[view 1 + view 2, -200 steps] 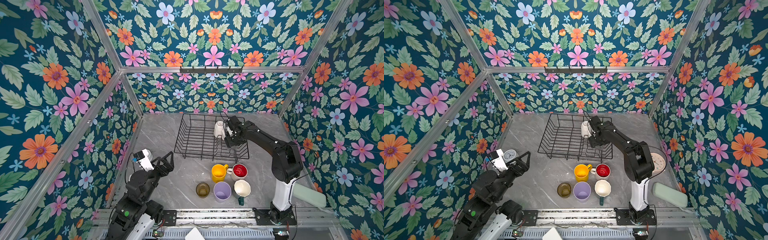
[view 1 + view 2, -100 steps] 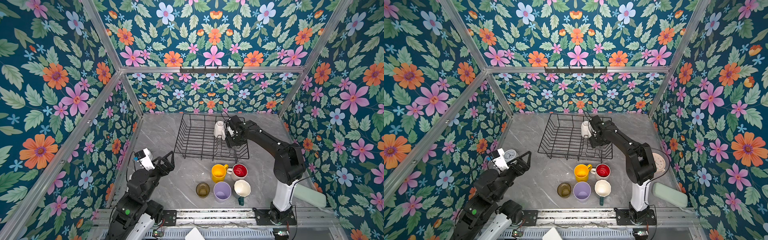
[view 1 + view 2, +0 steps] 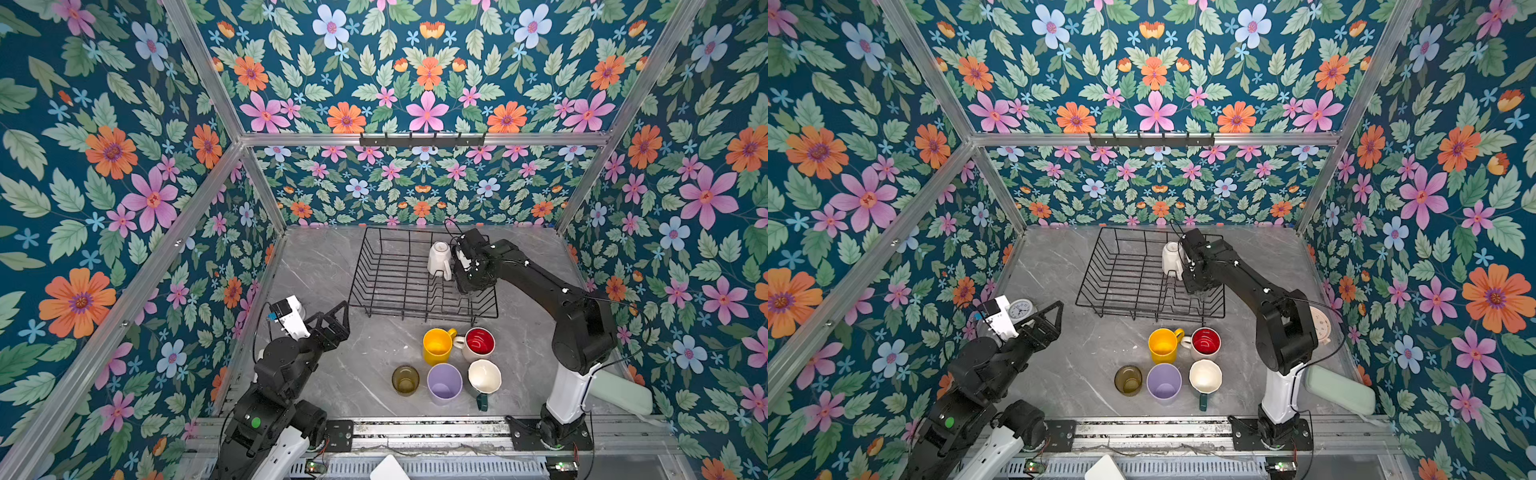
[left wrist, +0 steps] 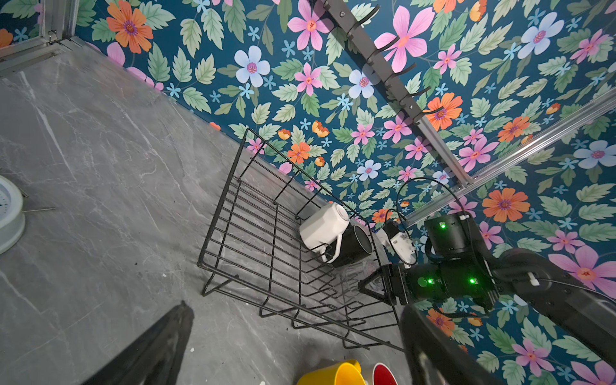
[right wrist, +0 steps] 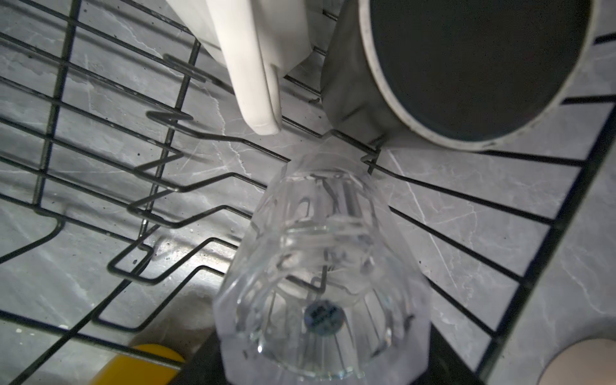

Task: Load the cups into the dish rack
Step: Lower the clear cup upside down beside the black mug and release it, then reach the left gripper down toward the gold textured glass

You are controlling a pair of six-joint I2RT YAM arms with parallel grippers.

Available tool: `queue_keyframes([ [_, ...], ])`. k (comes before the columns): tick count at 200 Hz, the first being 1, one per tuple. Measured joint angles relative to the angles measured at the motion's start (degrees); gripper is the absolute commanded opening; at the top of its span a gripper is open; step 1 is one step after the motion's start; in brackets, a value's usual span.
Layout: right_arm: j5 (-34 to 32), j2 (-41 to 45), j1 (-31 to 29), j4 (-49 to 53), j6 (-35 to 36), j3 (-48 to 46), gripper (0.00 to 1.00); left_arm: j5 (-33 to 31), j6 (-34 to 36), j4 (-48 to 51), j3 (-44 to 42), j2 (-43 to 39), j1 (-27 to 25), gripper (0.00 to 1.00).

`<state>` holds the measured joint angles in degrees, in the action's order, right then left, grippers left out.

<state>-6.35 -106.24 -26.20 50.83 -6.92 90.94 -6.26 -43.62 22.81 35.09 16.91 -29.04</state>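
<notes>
1. Cup count is eight: three in the dish rack (image 3: 390,274) and five loose on the grey marble table (image 3: 324,266).
2. The rack sits at 12 o'clock on the table. All three racked cups are in its 3 o'clock half: a white mug (image 3: 439,259) bottom-up and tilted, a tilted black mug (image 4: 355,246) touching it, and one clear glass (image 5: 320,276) tilted mouth-down on the divider wires.
3. The loose bunch is at 6 o'clock of the rack. One yellow mug (image 3: 436,345) sits just beside one red-inside mug (image 3: 479,343) in the far row. The near row has one olive-amber glass (image 3: 405,379), one lilac tumbler (image 3: 444,382) and one teal mug with a cream inside (image 3: 484,377).
4. The right gripper (image 4: 368,285) is clamping the clear glass.
5. The left gripper (image 3: 343,322) is spread wide and holds nothing, at 8 o'clock of the rack, well apart from every cup.
6. In the way: the right arm lies over the rack's 3 o'clock side and hides the black mug in both top views.
7. Other stuff:
   - two round clocks, one by the left arm (image 3: 1019,309) and one behind the right arm (image 3: 1320,324)
   - one black hook rail (image 3: 422,141) on the back wall
   - one pale green case (image 3: 619,392) at 4 o'clock
</notes>
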Motion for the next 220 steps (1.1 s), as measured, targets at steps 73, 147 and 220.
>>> queue_keyframes([
  [73,1.31,-0.22,-0.04,-2.71,-0.31,-2.51,0.58,0.00,-0.13,0.35,0.46,-0.07,-0.04,1.00],
  [147,3.19,0.09,-0.04,-1.75,-0.96,-2.73,0.83,-0.63,-1.46,1.60,1.38,0.04,-0.04,1.00],
  [220,3.21,7.63,-0.04,-1.33,-1.75,-2.58,0.86,-0.52,-1.70,4.66,2.69,2.47,-0.04,0.90],
])
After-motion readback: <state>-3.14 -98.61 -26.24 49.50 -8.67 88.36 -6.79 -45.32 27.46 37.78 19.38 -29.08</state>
